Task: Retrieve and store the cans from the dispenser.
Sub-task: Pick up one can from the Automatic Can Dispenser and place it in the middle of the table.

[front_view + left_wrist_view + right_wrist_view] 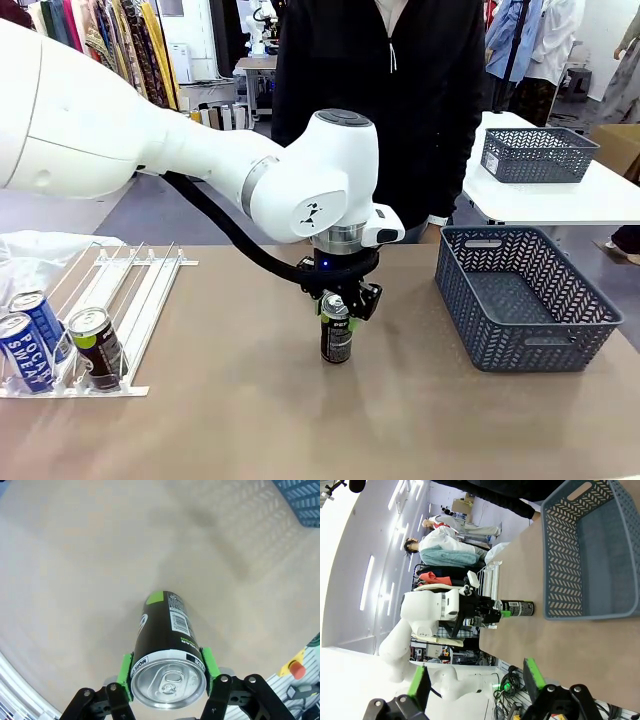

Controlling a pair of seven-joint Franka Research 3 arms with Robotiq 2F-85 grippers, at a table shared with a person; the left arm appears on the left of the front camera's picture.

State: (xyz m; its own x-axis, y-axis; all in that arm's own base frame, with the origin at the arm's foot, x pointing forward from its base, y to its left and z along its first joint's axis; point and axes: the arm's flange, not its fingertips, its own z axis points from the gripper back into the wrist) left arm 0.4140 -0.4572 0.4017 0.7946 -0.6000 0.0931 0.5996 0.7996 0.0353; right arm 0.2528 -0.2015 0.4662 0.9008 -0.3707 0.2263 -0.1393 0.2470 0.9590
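Left pincer [338,305] grasps the green-labelled can [337,345] by its top, upright on the tabletop [250,420] between dispenser [130,290] and grey basket [460,295], probably a handover spot. Left wrist view: pads [125,675] hug the rim. Right wrist view: right pincer [476,677] hangs released, empty.

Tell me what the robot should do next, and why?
Probably open the left gripper fully and lift straight up: the green-labelled can already stands upright on the table, short of the basket, with the pads close at its sides. The open right gripper could take it.
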